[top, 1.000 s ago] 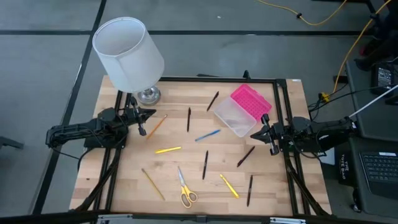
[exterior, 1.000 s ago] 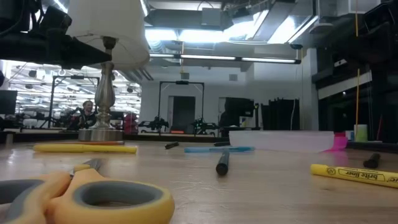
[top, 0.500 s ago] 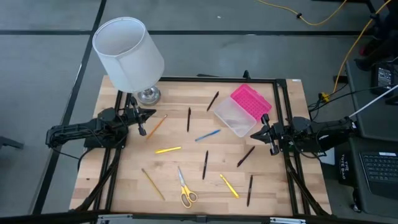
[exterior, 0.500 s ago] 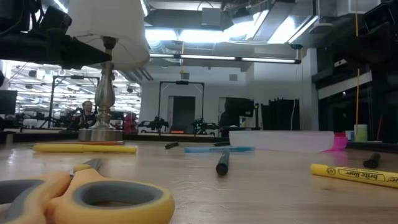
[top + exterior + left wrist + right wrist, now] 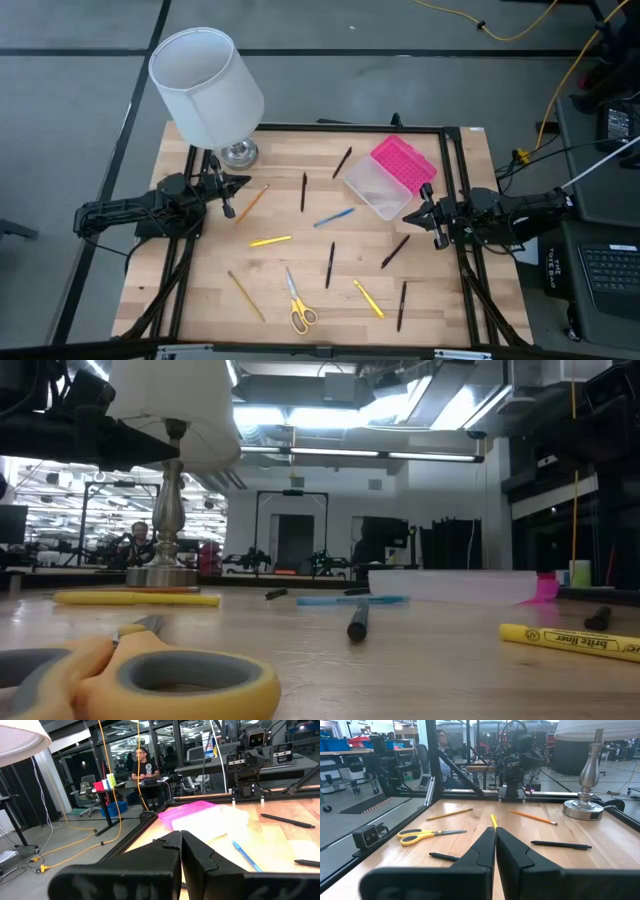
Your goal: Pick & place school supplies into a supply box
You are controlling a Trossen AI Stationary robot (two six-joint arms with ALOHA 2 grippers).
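The school supplies lie scattered flat on the wooden table: black pens (image 5: 329, 264), a blue pen (image 5: 333, 217), two yellow highlighters (image 5: 270, 241), an orange pencil (image 5: 252, 203), a yellow pencil and yellow-handled scissors (image 5: 298, 305) near the front edge. The supply box (image 5: 375, 190) stands open at the far right, its pink lid (image 5: 403, 163) lying back behind the clear base. My left gripper (image 5: 228, 196) waits shut at the table's left edge, pointing level toward the box. My right gripper (image 5: 419, 214) waits shut at the right edge, just near of the box. Neither holds anything.
A table lamp with a white shade (image 5: 205, 85) and a silver base (image 5: 238, 153) stands at the far left corner, close to my left gripper. A black frame (image 5: 452, 170) runs round the table. People sit at desks in the room beyond.
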